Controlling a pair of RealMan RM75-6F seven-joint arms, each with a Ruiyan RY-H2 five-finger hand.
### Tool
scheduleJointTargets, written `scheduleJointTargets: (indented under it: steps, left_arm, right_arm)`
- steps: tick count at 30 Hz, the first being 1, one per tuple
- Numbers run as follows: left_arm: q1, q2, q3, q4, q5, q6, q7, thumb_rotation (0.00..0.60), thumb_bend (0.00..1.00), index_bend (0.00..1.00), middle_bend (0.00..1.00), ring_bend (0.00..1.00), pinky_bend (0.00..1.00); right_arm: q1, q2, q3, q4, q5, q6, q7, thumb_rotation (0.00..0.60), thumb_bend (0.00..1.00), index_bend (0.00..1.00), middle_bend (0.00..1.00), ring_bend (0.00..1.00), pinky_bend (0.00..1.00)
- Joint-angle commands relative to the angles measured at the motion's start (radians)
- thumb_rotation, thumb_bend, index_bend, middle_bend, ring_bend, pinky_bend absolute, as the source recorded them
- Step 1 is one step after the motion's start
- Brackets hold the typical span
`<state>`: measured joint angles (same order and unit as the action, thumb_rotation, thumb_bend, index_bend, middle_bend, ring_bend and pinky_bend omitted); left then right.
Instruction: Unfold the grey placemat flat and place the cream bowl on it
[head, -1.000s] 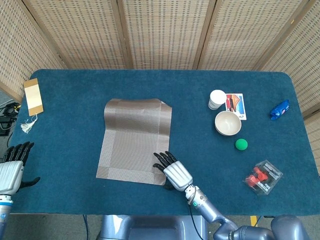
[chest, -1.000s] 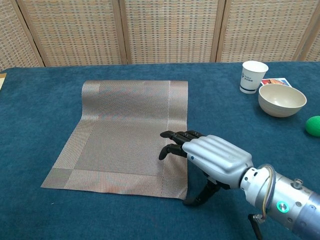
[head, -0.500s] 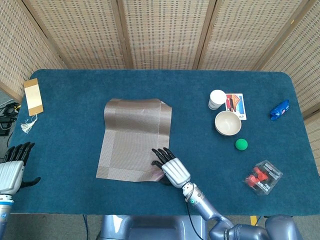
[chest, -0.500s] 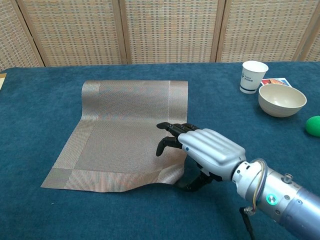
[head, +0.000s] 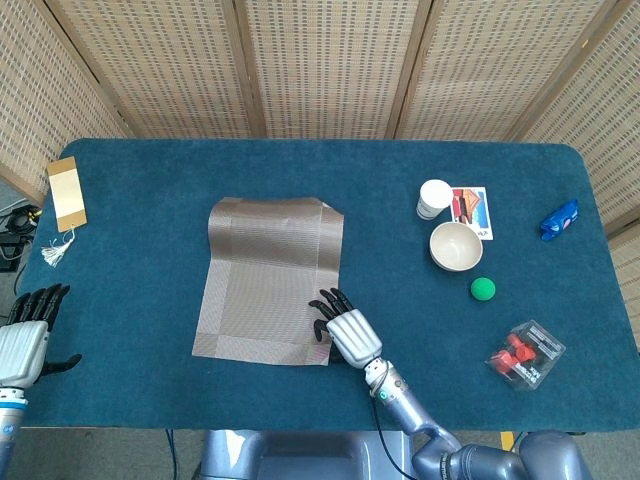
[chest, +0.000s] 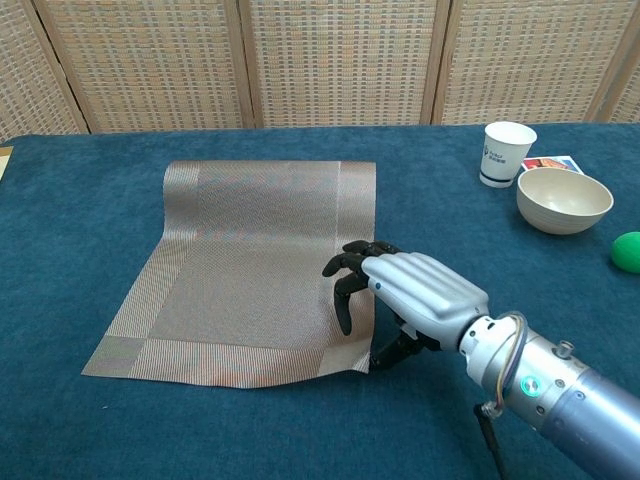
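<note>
The right hand (chest: 400, 292) pinches the woven grey placemat (chest: 250, 260) by its near corner; the cream bowl (chest: 563, 199), a paper cup (chest: 505, 152) and a green ball (chest: 627, 250) sit beyond it, the left hand (head: 25, 335) relaxed apart.

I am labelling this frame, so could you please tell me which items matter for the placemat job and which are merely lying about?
For the job: grey placemat, cream bowl, right hand.

Lying about: paper cup, card, green ball, blue packet, red item in packaging, tasselled bookmark.

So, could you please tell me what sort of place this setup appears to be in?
Probably an indoor robot test or data-collection station rather than a home. A table covered in blue felt stands before woven screen panels, and unrelated props lie scattered on it: a green ball, a paper cup and a cream bowl.
</note>
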<state>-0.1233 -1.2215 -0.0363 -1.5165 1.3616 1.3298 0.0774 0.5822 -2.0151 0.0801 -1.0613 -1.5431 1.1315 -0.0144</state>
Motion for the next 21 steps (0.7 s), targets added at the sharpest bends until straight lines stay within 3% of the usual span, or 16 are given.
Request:
scheduleJointTargets:
  steps: [1, 21]
  left_arm:
    - [-0.001, 0.0, 0.0, 0.001, -0.001, -0.002, -0.001, 0.6, 0.09, 0.0, 0.0, 0.0, 0.0]
    - [-0.001, -0.003, -0.001, 0.008, -0.008, -0.003, -0.006, 0.6, 0.09, 0.0, 0.0, 0.0, 0.0]
  right_arm:
    - [0.001, -0.012, -0.001, 0.016, -0.002, 0.007, 0.008, 0.6, 0.47, 0.63, 0.28, 0.09, 0.07]
    - [-0.016, -0.045, -0.022, 0.008, -0.017, 0.043, 0.02, 0.6, 0.65, 0.72, 0.28, 0.1, 0.07]
